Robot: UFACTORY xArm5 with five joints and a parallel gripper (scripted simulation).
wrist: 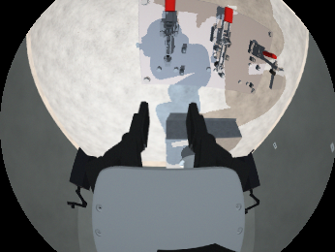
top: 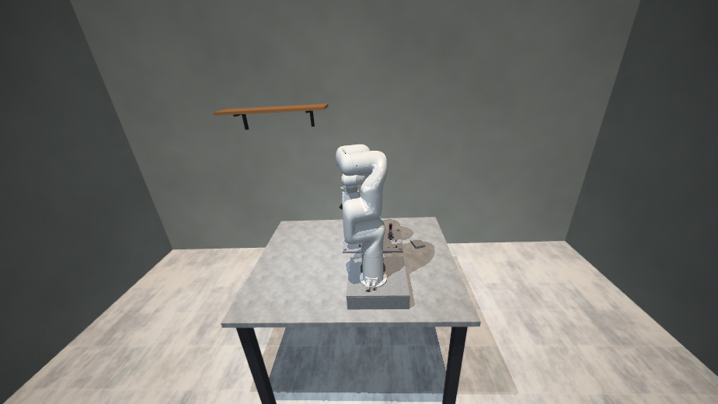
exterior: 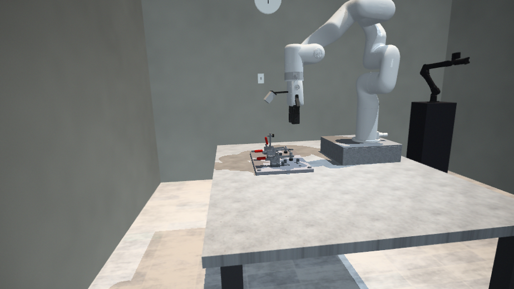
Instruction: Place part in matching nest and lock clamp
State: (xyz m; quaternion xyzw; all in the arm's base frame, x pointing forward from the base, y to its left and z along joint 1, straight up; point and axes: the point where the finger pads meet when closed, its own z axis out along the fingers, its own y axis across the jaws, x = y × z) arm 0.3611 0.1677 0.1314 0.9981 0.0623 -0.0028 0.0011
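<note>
My gripper [exterior: 293, 120] [wrist: 167, 111] is half open and empty, and hangs high above the table. Far below it in the wrist view lies the arm's base, a dark grey flat block on the table just beside the fixture plate [wrist: 147, 55] [exterior: 283, 169]. The right finger covers part of the block. The plate carries three nests with red-handled clamps. The left clamp [wrist: 170, 4] and the middle clamp [wrist: 227, 15] have their handles lying down. The right clamp [wrist: 269, 55] [exterior: 266, 140] has its handle standing up.
The arm's grey base block [exterior: 359, 152] stands on the table beside the fixture. A black pedestal with a camera arm [exterior: 429, 133] stands off the table's far side. A wooden shelf [top: 271, 109] hangs on the back wall.
</note>
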